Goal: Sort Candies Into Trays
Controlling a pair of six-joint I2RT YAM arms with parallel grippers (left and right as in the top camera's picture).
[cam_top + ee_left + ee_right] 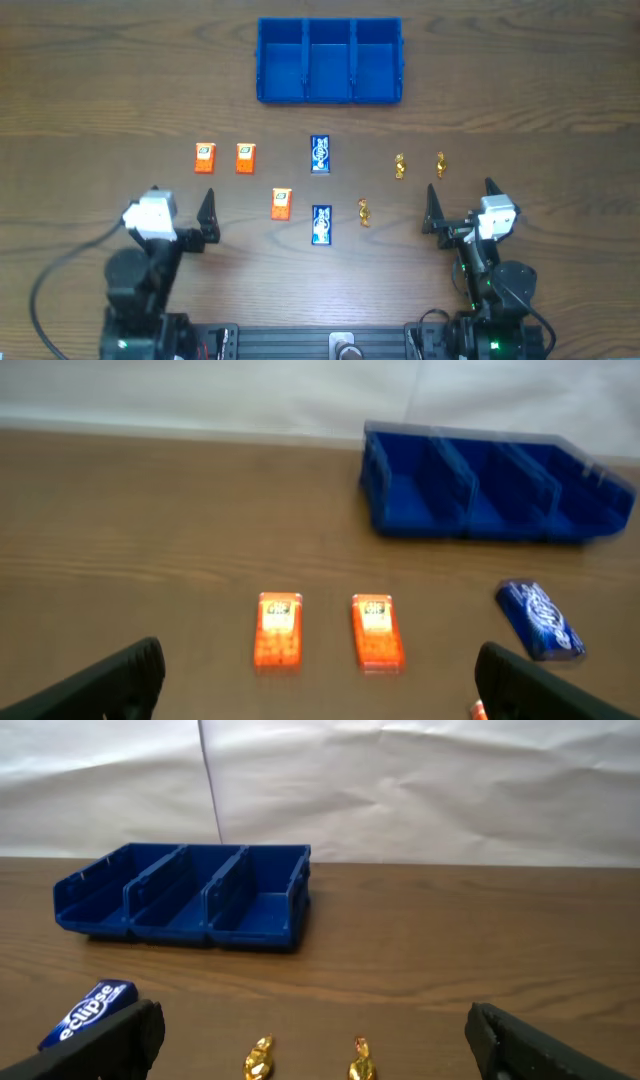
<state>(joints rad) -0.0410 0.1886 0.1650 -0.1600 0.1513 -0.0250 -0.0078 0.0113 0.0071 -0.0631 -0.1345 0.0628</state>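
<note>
Top view, tray (330,97), candies (320,154), left claw (182,200) spread, right claw (461,198) spread

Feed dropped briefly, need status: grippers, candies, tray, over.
Left gripper open, right gripper open, both empty. Eight candies on table, none sorted. Tray empty. Nothing in the way.

Three orange candy boxes (205,158) (246,158) (282,203), two blue candy packs (320,154) (321,225), three gold-wrapped candies (399,166) (440,165) (364,212), one three-compartment blue tray (330,96).

Brown wood-grain desk (100,80) spans whole top view. White crinkled sheet (450,790) hangs behind desk's far edge, thin dark vertical seam (210,780) in it. Light soft, even.
</note>
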